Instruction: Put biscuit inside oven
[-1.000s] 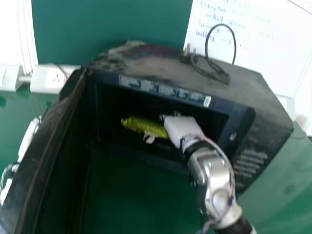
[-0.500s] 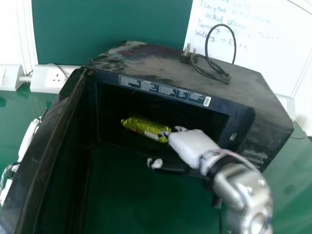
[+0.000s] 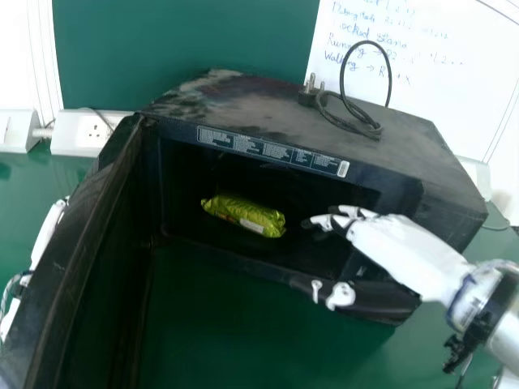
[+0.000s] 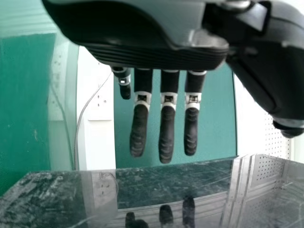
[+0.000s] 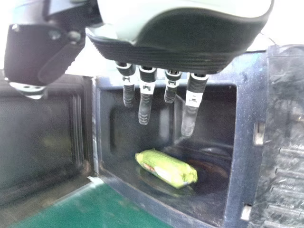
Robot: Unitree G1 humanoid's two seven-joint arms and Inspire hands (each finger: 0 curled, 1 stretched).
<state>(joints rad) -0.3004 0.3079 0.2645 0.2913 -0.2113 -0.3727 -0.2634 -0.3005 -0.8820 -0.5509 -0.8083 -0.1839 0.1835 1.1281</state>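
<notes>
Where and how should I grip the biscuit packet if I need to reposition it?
Probably around the middle of the biscuit packet, coming through the microwave oven's open front, thumb and fingers across its narrow width: it lies flat, long sides running roughly along the opening.

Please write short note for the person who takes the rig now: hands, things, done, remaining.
Right hand: open, at the opening of the oven, apart from the packet.
Left hand: open, empty, on the outer side of the door.
Biscuit packet: lying inside the oven.
Done: biscuit placed.
Left: probably just withdraw the right hand; door is open, closing not requested.
</notes>
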